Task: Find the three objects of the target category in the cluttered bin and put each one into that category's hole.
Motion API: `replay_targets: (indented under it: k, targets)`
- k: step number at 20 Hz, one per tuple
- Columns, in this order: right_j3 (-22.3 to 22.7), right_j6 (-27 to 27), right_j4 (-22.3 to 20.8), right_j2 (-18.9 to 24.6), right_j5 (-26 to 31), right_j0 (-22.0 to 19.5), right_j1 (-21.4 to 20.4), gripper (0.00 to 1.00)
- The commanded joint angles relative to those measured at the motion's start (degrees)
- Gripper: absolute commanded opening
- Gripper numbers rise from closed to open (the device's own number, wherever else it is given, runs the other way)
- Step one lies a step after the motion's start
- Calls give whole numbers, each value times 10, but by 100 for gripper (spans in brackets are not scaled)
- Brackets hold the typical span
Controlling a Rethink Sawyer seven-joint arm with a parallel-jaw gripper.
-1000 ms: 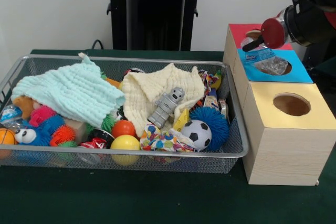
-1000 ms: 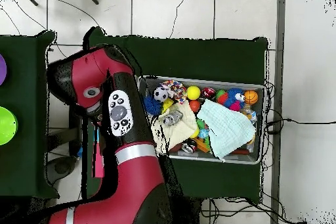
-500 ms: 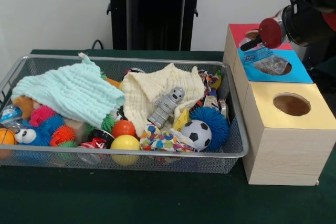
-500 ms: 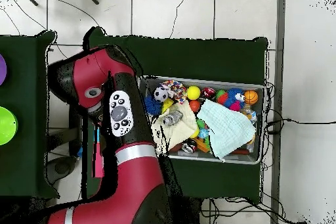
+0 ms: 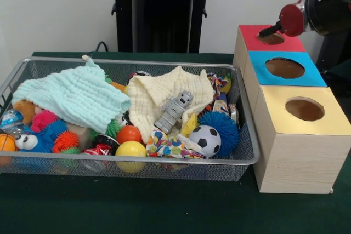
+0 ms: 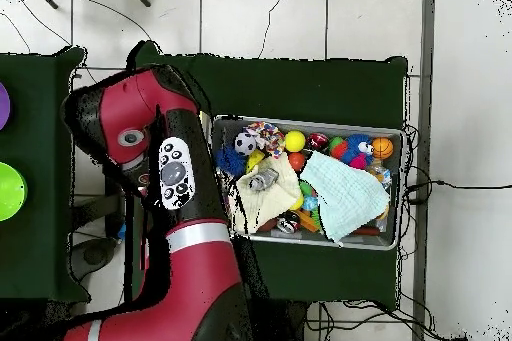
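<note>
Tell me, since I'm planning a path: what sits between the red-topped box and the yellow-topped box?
In the front view, the blue-topped box sits between the red-topped box and the yellow-topped box; its hole looks empty.

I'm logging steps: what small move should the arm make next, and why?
Probably swing over the wire bin: the gripper hangs by the red hole with nothing visibly held, and the bin is crammed full, with plenty left to search.
</note>
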Motion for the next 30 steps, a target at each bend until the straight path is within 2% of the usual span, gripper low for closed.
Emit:
replay_targets:
  k: [1,8,11,15,18,24,27,30]
  targets:
    - [-18,104,15,-3,53,0,8,100]
    - [-25,95,12,-9,58,-1,8,100]
    - [-24,77,-2,-16,34,-7,-1,100]
    - [-14,50,-38,-36,-41,-17,-23,100]
    - [-6,30,-47,-42,-89,-31,-46,100]
    - [10,-22,-34,-30,-138,-65,-93,100]
    - [38,-43,-16,-18,-183,-88,-117,100]
    - [92,-72,11,-3,-252,-122,-152,100]
